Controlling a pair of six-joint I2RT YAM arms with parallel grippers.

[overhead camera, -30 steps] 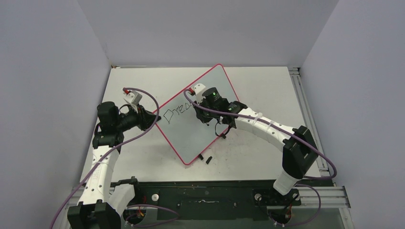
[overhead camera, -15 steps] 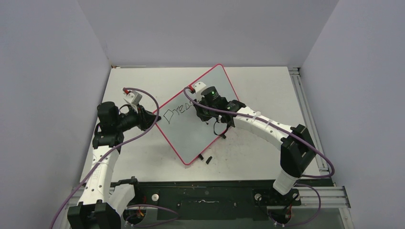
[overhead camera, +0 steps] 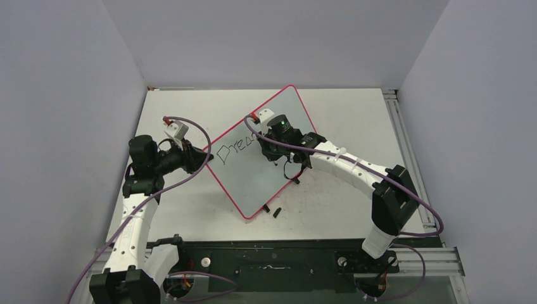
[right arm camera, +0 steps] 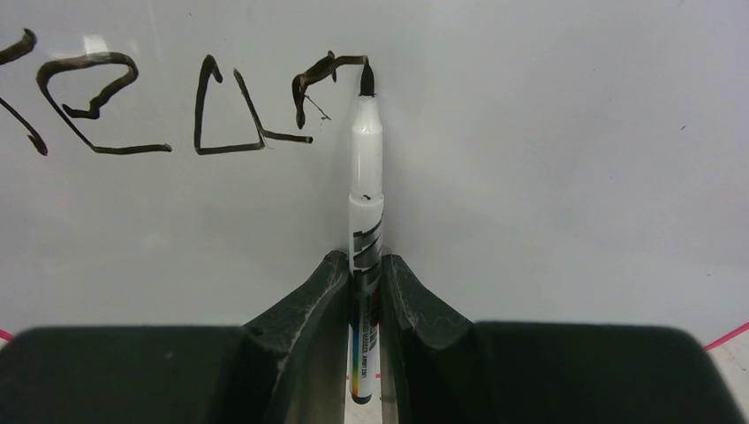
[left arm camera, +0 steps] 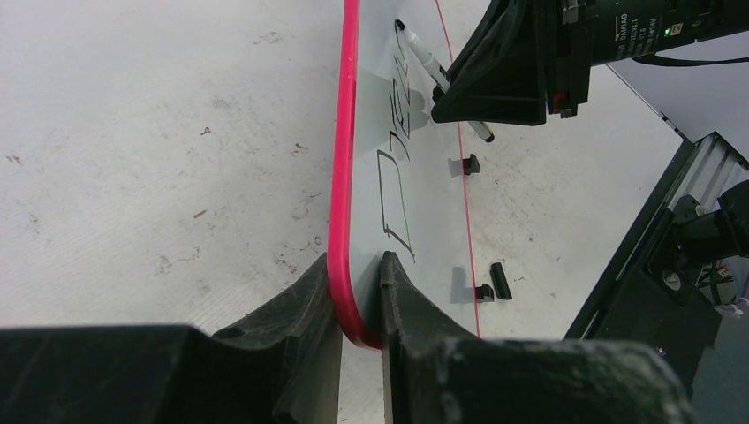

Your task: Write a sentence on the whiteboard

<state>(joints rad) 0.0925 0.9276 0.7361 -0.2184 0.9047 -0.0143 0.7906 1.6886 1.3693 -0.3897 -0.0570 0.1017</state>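
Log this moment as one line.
left fingers: clamp whiteboard rim | right fingers: grip marker, tip at stroke end | sentence: "Drea" written, next letter started

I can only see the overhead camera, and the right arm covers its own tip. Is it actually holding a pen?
Observer: Yes. Its wrist camera shows the right fingers clamped on a white marker, black tip touching the whiteboard.
Operator: Which letters are done?
Observer: Up close the sentence shows "e", "a" and the first hump of an "m", ending at the tip.
Operator: And the left arm?
Observer: The left fingers are shut on the whiteboard's pink corner, one on each face.
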